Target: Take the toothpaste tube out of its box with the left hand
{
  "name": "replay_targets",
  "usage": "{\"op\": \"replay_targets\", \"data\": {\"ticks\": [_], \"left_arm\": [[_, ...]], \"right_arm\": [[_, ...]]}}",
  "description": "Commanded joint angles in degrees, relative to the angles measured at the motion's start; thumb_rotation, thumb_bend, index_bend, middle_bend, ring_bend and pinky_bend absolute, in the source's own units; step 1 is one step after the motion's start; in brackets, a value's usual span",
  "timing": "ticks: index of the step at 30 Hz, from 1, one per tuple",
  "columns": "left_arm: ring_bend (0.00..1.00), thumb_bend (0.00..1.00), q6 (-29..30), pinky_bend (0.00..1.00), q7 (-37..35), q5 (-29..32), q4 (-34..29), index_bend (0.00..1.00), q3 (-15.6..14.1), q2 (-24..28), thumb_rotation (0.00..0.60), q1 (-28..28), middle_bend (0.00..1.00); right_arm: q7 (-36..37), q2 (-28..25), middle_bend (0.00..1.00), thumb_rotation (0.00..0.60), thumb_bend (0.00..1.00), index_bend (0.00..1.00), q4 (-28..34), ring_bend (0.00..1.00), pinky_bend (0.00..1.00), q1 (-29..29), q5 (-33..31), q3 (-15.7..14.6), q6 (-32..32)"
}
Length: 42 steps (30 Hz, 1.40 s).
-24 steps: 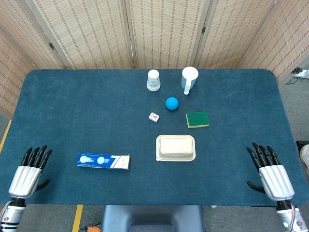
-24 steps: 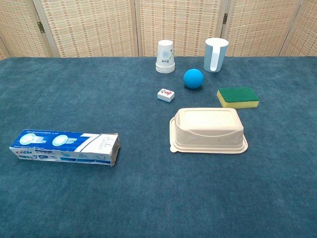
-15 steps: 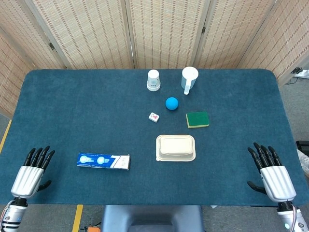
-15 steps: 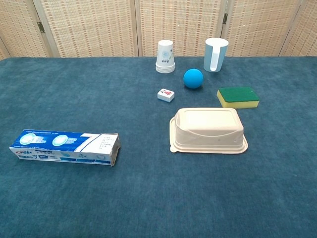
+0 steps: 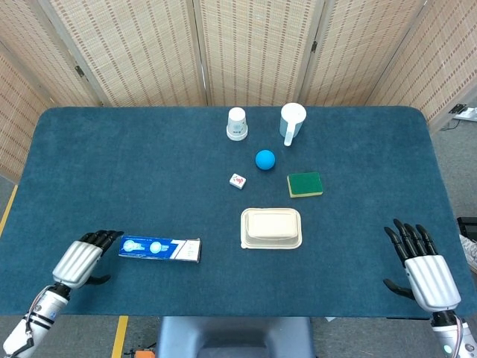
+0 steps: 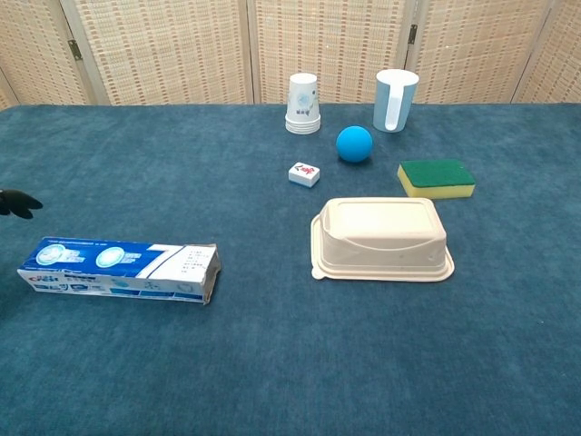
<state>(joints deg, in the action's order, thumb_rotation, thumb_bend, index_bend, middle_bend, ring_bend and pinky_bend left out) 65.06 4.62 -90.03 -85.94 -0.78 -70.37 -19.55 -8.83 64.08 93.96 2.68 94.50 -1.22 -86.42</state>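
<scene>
L hand [image 5: 80, 259] beside toothpaste box [image 5: 159, 248]

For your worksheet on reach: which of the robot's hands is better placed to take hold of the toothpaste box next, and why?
The left hand. Its fingers lie right beside the toothpaste box, at its left end. The right hand sits open at the opposite table edge, to the right of the lidded container.

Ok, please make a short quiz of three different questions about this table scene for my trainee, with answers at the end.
1. True or false: the left hand already holds the toothpaste box.
2. Which thing lies nearest the blue ball: (a) small white tile, (b) toothpaste box, (c) right hand?
3. Fill in: the green sponge lies beyond the ___ container.

Key: 1 false, its fingers only reach the box's end. 2 a. 3 cream lidded.
</scene>
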Motion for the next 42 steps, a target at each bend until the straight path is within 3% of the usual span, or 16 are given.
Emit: {"op": "replay_targets", "data": {"ticks": [1, 9, 16, 31, 42], "left_arm": [[0.23, 0.16, -5.6, 0.33, 1.01, 5.24, -3.67, 0.16, 2.09, 0.82, 0.6, -3.38, 0.24], [0.23, 0.16, -12.17, 0.34, 9.98, 17.07, -8.41, 0.15, 5.03, -0.77, 0.6, -7.5, 0.24], [0.19, 0.16, -14.66, 0.29, 14.64, 24.39, -6.25, 0.14, 5.86, -4.24, 0.6, -10.18, 0.24], [0.31, 0.16, -12.8, 0.41, 16.47, 25.7, -3.43, 0.27, 4.88, -7.08, 0.6, -11.88, 0.33], [0.47, 0.17, -10.91, 0.57, 15.41, 24.97, -2.09, 0.41, 4.54, -8.12, 0.6, -11.79, 0.49]], "right_arm": [[0.5, -0.2, 0.0, 0.6, 0.13, 0.0, -0.19, 0.0, 0.0, -0.08, 0.29, -0.11, -0.21], [1.89, -0.59, 0.0, 0.6, 0.13, 0.0, -0.49, 0.0, 0.0, -0.27, 0.83, -0.16, -0.93], [3.35, -1.06, 0.0, 0.6, 0.13, 0.0, -0.88, 0.0, 0.0, -1.19, 2.36, -0.66, -3.09], [4.51, -1.28, 0.0, 0.6, 0.13, 0.0, -1.33, 0.0, 0.0, -1.79, 2.99, -0.7, -4.22], [4.46, -1.27, 0.0, 0.6, 0.13, 0.0, -1.32, 0.0, 0.0, -1.97, 3.13, -0.64, -4.43]]}}
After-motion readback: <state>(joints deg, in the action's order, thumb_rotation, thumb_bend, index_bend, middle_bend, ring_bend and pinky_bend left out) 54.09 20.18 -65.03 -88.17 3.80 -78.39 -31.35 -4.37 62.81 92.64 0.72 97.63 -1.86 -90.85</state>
